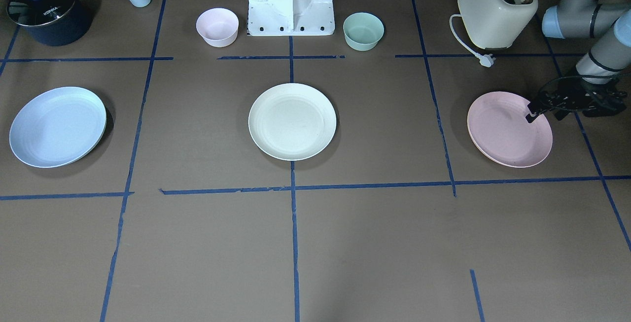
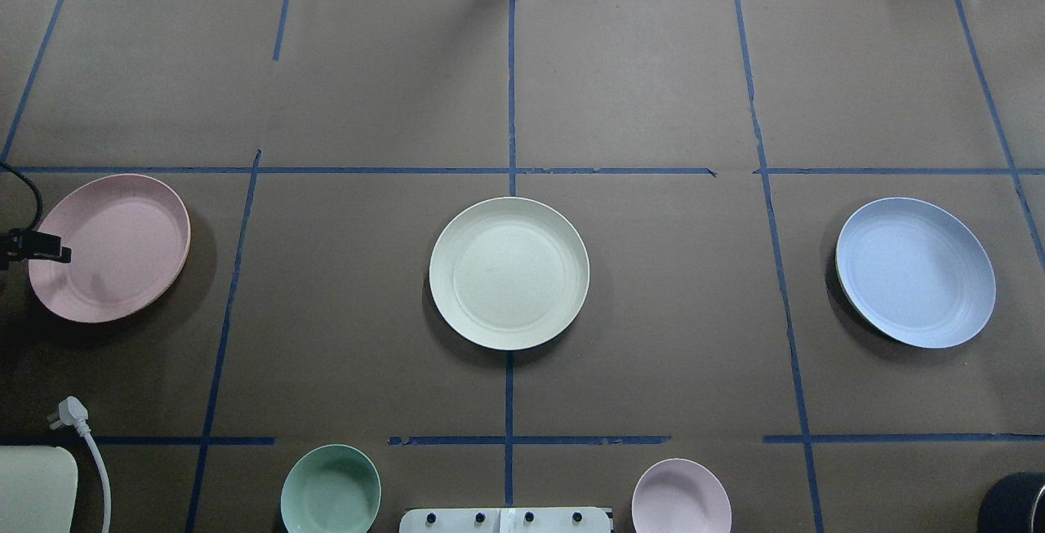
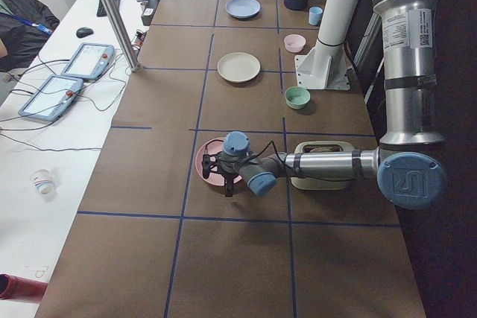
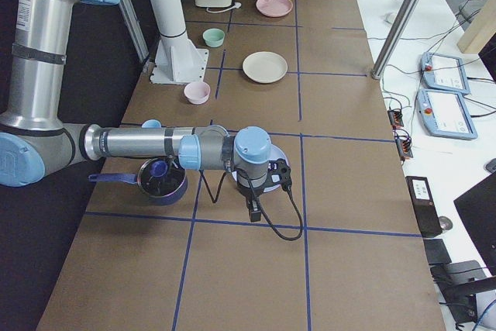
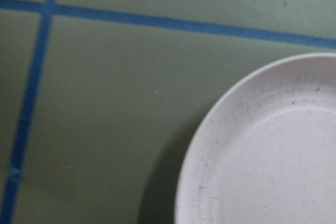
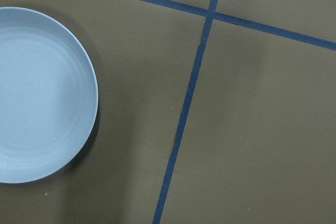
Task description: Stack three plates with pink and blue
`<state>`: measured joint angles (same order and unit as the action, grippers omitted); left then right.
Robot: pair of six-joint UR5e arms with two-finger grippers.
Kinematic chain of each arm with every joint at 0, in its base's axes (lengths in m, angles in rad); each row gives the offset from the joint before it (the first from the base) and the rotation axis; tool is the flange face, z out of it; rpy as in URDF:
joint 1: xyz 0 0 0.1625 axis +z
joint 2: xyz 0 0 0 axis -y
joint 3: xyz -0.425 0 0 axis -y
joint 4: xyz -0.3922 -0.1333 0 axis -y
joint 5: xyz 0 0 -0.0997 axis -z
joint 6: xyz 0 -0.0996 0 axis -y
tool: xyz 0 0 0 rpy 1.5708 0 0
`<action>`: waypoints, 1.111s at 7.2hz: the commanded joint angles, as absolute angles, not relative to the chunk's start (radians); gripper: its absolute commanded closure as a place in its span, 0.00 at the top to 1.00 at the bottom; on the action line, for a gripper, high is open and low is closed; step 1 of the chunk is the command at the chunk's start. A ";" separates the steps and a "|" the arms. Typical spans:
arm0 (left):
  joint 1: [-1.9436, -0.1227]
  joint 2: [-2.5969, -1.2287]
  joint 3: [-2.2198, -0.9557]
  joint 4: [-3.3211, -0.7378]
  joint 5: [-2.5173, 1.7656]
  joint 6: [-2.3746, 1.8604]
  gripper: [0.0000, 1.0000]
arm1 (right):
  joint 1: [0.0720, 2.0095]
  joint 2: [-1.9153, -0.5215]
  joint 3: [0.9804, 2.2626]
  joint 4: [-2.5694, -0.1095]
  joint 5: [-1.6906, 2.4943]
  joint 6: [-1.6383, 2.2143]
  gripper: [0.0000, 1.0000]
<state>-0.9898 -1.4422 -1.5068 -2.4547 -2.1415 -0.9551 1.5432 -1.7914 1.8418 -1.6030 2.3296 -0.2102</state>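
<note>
Exterior front-facing, round matte pink plate (image 1: 503, 132), left gripper (image 1: 545, 114) spread over its rim, right gripper (image 4: 253, 208) state unclear.

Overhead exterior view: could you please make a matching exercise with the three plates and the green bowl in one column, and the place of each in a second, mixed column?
Column one:
1. pink plate
2. cream plate
3. blue plate
4. green bowl

Column two:
A. middle of the table
B. close beside the robot's base
C. table's end on the robot's left
D. table's end on the robot's right

Pairs: 1-C; 2-A; 3-D; 4-B
</note>
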 commanded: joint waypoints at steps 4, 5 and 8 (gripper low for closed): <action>-0.991 -1.431 -1.509 -2.464 -2.236 -0.950 0.00 | 1.543 -1.792 1.842 -1.603 2.332 -0.210 1.00; -0.996 -1.427 -1.535 -2.462 -2.262 -0.950 0.00 | 1.543 -1.792 1.842 -1.603 2.332 -0.210 1.00; -0.989 -1.495 -1.627 -2.431 -2.301 -1.131 0.00 | 1.543 -1.792 1.842 -1.603 2.338 -0.210 1.00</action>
<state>-0.9924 -1.4543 -1.5857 -2.4467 -2.2724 -1.0168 1.5432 -1.7917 1.8423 -1.6030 2.3358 -0.2102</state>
